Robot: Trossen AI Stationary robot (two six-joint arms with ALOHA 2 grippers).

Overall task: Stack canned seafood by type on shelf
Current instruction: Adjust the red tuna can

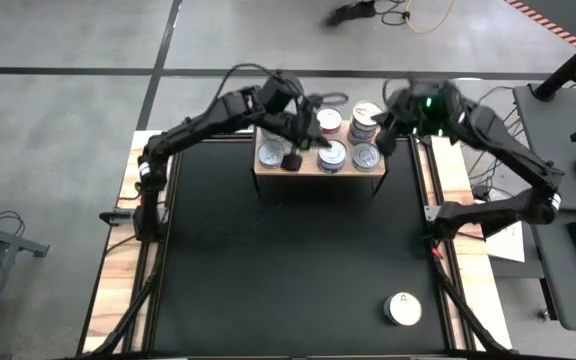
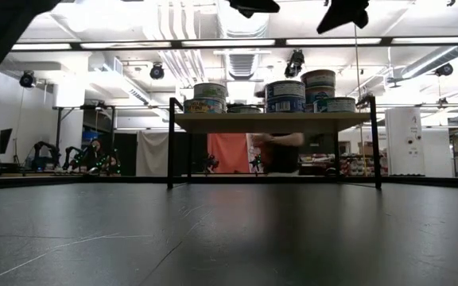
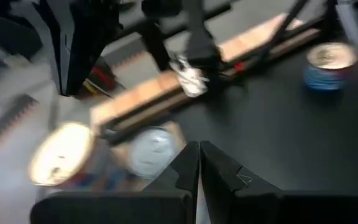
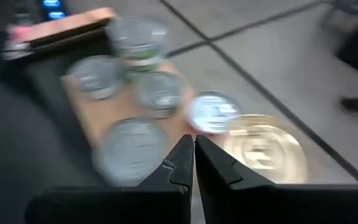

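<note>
Hovering closed, empty fingers point(image 1: 293, 160) and point(image 1: 386, 146) above the shelf point(image 1: 268, 171), I could topple stacked cans point(image 1: 365, 118).

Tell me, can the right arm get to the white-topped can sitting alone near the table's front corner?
Probably yes. The white-topped can stands alone on the black tabletop on the right arm's side, nothing around it. The right gripper is shut and empty above the shelf, so it must swing back and open.

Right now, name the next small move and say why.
Probably swing the right end effector toward the white-topped can alone on the black tabletop. Both end effectors hover shut and empty over the shelf; the left end effector sits farther away.
</note>
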